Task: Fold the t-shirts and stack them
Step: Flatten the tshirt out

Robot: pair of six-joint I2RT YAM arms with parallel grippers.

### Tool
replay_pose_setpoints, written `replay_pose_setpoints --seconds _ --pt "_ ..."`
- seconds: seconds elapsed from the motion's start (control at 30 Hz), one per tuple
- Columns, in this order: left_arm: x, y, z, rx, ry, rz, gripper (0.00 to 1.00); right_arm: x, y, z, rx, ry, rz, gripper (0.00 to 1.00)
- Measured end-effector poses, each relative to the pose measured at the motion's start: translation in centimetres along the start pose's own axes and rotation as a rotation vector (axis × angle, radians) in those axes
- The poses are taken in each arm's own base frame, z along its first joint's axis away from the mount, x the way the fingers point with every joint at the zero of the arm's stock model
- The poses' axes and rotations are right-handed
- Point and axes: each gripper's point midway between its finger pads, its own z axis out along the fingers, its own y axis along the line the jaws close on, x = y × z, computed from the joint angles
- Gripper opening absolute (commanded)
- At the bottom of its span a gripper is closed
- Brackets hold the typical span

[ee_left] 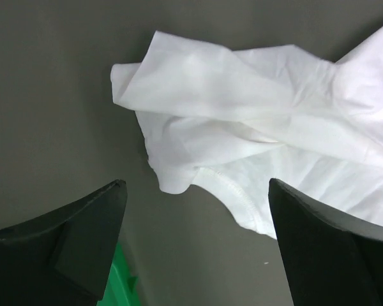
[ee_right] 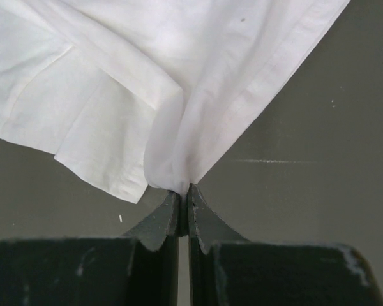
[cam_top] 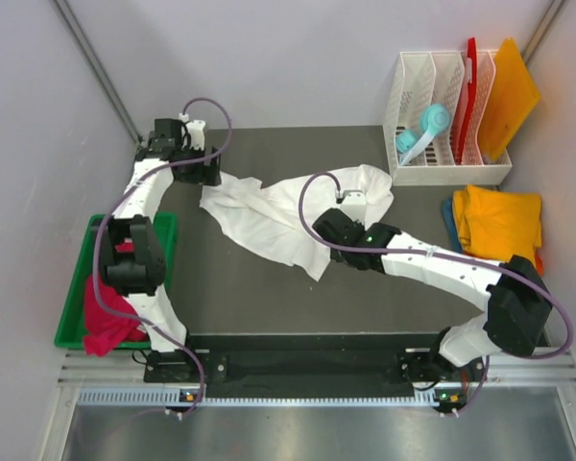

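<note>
Our right end effector [ee_right: 184, 193] is clamped on a fold of the white t-shirt [ee_right: 179, 76] lying on the surface [ee_right: 325, 166], while our left end effector [ee_left: 196, 186] gapes empty above its other end.

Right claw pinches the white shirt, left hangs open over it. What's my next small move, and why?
Probably lower the left claw onto the hem of the white t-shirt just ahead of it and close. The right claw is shut on a bunched fold, the left stands open and empty, and the shirt lies crumpled, so a second grip seems needed before spreading it flat.
</note>
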Motion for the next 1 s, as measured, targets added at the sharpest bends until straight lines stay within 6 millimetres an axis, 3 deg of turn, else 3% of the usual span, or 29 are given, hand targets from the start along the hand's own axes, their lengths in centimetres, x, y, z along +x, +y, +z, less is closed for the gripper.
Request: replay_pose_setpoints --seconds 0.1,0.17,0.2,0.3,0.47,0.57,0.77,0.83,0.9,0.93,1.0 --pt "0.4 0.7 2.2 -0.012 0.037 -0.012 0.98 0.2 0.2 -0.1 -0.005 0.001 0.0 0.0" --pt "-0.3 1.4 4.3 -0.017 0.048 -0.023 0.93 0.4 0.3 -0.3 -0.006 0.004 -0.003 0.0" --pt "-0.6 1.7 5.2 -0.02 0.048 -0.027 0.85 0.4 0.3 -0.3 -0.004 0.005 -0.004 0.0" --pt "-1.6 2.4 8.0 -0.018 0.046 -0.043 0.8 0.6 0.1 -0.4 0.008 0.007 -0.006 0.0" --pt "-1.7 2.9 11.0 -0.014 0.059 -0.058 0.74 0.9 -0.4 -0.4 0.028 0.015 -0.009 0.0" --pt "-1.4 3.1 12.5 -0.012 0.072 -0.061 0.62 0.9 -0.5 -0.4 0.033 0.018 -0.012 0.0" --pt "0.0 2.8 13.4 -0.009 0.119 -0.059 0.44 1.0 -0.6 -0.4 0.035 0.018 -0.015 0.0" --pt "0.1 2.8 13.5 -0.012 0.122 -0.05 0.3 1.0 -0.6 -0.4 0.035 0.018 -0.017 0.0" --pt "0.3 3.0 13.5 -0.019 0.128 -0.039 0.05 1.0 -0.5 -0.3 0.035 0.019 -0.019 0.0" --pt "0.4 3.1 13.5 -0.025 0.131 -0.038 0.0 1.0 -0.4 -0.2 0.035 0.02 -0.023 0.0" --pt "0.7 3.3 13.5 -0.036 0.138 -0.031 0.0 0.9 -0.2 -0.1 0.033 0.021 -0.025 0.0"
